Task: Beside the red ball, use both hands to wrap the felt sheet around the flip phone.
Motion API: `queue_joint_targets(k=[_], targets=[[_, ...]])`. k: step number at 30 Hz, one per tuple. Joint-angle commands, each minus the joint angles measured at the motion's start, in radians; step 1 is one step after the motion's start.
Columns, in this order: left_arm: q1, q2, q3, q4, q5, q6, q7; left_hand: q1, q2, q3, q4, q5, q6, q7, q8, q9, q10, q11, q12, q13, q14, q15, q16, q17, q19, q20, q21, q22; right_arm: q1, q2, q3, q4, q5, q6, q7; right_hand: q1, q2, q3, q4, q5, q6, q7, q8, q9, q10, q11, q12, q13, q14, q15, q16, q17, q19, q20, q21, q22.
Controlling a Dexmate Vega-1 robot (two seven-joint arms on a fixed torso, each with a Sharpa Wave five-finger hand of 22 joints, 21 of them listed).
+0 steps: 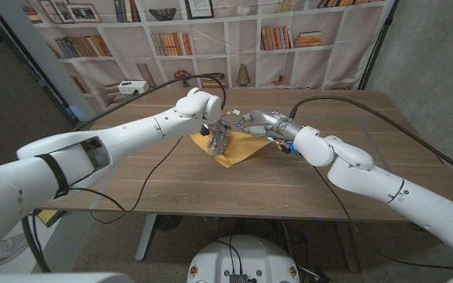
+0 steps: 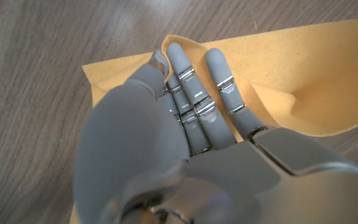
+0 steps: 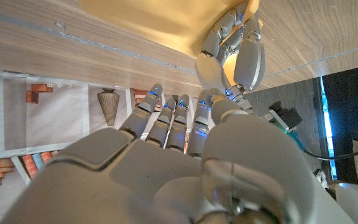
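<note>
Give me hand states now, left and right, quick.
Left hand: fingers pressed on the felt sheet; a grip on it cannot be told.
Right hand: over the sheet's far edge, fingers apart, holding nothing visible.

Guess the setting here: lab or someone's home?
Likely a lab or test rig dressed as a study: the bookshelf behind the wooden table looks like a printed backdrop, a bare concrete wall stands beside it, and cables trail over the table.
</note>
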Motion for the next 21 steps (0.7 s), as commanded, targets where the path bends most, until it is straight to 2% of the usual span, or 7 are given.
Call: queue_joint_targets(k=[1, 4, 6, 11, 16, 21], targets=[[0.008, 0.007, -0.013, -0.012, 0.008, -0.001, -0.004, 0.006, 0.01, -0.005, -0.001, 0.009, 0.003, -0.003, -0.005, -0.004, 0.038, -0.035, -0.003, 0.003, -0.005, 0.0, 0.007, -0.002, -0.001, -0.071, -0.003, 0.003, 0.085, 0.089, -0.102, 0.147, -0.049, 0.021, 0.12, 0.008, 0.011, 0.007, -0.003, 0.003, -0.013, -0.003, 0.0, 0.005, -0.031, 0.004, -0.005, 0.002, -0.03, -0.061, -0.006, 0.002, -0.005, -0.012, -0.005, 0.002], [0.009, 0.006, -0.017, -0.011, 0.006, -0.003, -0.003, 0.006, 0.011, -0.006, -0.001, 0.008, 0.001, -0.006, -0.006, -0.005, 0.035, -0.034, -0.004, 0.005, -0.004, 0.0, 0.009, -0.003, -0.001, -0.07, -0.004, 0.003, 0.091, 0.099, -0.11, 0.167, -0.058, 0.021, 0.114, 0.008, 0.014, 0.009, 0.002, 0.002, -0.029, -0.002, 0.0, 0.005, -0.08, -0.001, -0.014, 0.001, -0.092, -0.062, -0.02, 0.001, -0.035, -0.028, -0.02, 0.002], [0.009, 0.007, -0.018, -0.012, 0.007, -0.004, -0.003, 0.006, 0.011, -0.008, -0.001, 0.008, 0.003, -0.003, -0.006, -0.005, 0.035, -0.036, -0.005, 0.005, -0.003, 0.0, 0.01, -0.004, -0.001, -0.07, -0.005, 0.003, 0.098, 0.107, -0.114, 0.183, -0.056, 0.027, 0.116, 0.009, 0.014, 0.009, 0.003, 0.002, -0.033, -0.003, 0.001, 0.005, -0.088, -0.003, -0.013, 0.0, -0.111, -0.068, -0.023, 0.0, -0.048, -0.031, -0.025, 0.001], [0.011, 0.008, -0.021, -0.015, 0.008, -0.001, -0.006, 0.008, 0.011, -0.009, -0.002, 0.008, 0.005, -0.005, -0.006, -0.005, 0.038, -0.035, -0.005, 0.006, -0.005, 0.0, 0.01, -0.006, 0.0, -0.07, -0.006, 0.003, 0.122, 0.133, -0.135, 0.233, -0.064, 0.044, 0.118, 0.01, 0.016, 0.011, 0.004, 0.002, -0.038, -0.004, 0.0, 0.005, -0.091, -0.011, -0.01, 0.0, -0.114, -0.074, -0.02, -0.001, -0.05, -0.03, -0.026, 0.001], [0.017, 0.014, -0.026, -0.023, 0.009, 0.004, -0.003, 0.008, 0.012, -0.01, -0.001, 0.008, 0.003, -0.008, -0.007, -0.006, 0.037, -0.036, -0.006, 0.008, -0.005, 0.0, 0.011, -0.008, 0.0, -0.068, -0.007, 0.003, 0.15, 0.158, -0.16, 0.279, -0.063, 0.053, 0.144, 0.012, 0.015, 0.012, 0.003, 0.002, -0.041, -0.001, 0.0, 0.005, -0.093, -0.004, -0.009, 0.0, -0.115, -0.072, -0.019, -0.002, -0.05, -0.028, -0.027, 0.001], [0.019, 0.019, -0.03, -0.03, 0.011, 0.008, -0.007, 0.008, 0.013, -0.011, -0.001, 0.008, 0.002, -0.007, -0.008, -0.006, 0.038, -0.037, -0.008, 0.008, -0.005, 0.0, 0.012, -0.01, -0.002, -0.068, -0.008, 0.004, 0.164, 0.165, -0.174, 0.296, -0.064, 0.044, 0.165, 0.012, 0.014, 0.012, 0.003, 0.002, -0.044, -0.001, 0.001, 0.005, -0.09, -0.002, -0.005, -0.001, -0.114, -0.073, -0.016, -0.003, -0.049, -0.028, -0.026, 0.001]])
